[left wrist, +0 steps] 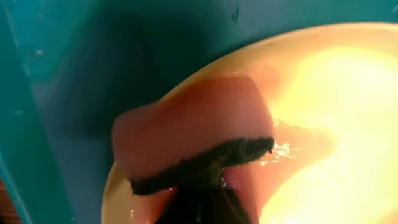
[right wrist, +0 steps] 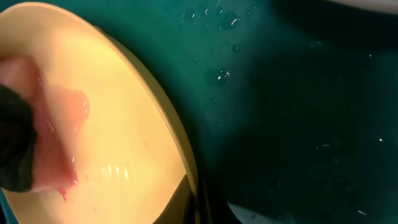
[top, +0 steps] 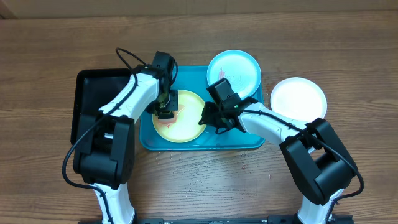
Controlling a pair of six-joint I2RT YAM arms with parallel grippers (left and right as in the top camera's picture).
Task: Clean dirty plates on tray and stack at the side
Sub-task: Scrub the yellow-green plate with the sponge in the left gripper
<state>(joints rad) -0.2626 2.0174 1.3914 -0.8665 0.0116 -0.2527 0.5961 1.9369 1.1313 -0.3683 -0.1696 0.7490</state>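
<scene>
Now noting left pincer [top: 165, 107] clamped on a pink sponge [left wrist: 193, 134] with a dark scouring layer, pressed to the wet yellow-green plate [top: 186, 126]. Right pincer [top: 209, 119] at that plate's right rim, seemingly nipped shut on the edge; wrist view too tight to be sure. Plate lying inside teal tray [top: 249, 143]. Blue-mint plate [top: 233, 70] overlapping tray's far rim. White plate [top: 298, 98] on counter [top: 199, 180], just right of tray. Black tray [top: 93, 93] at left.

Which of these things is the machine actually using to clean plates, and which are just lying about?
In the job: yellow-green plate, pale blue plate, white plate, teal tray, sponge, left hand, right hand.
Lying about: black tray.
</scene>
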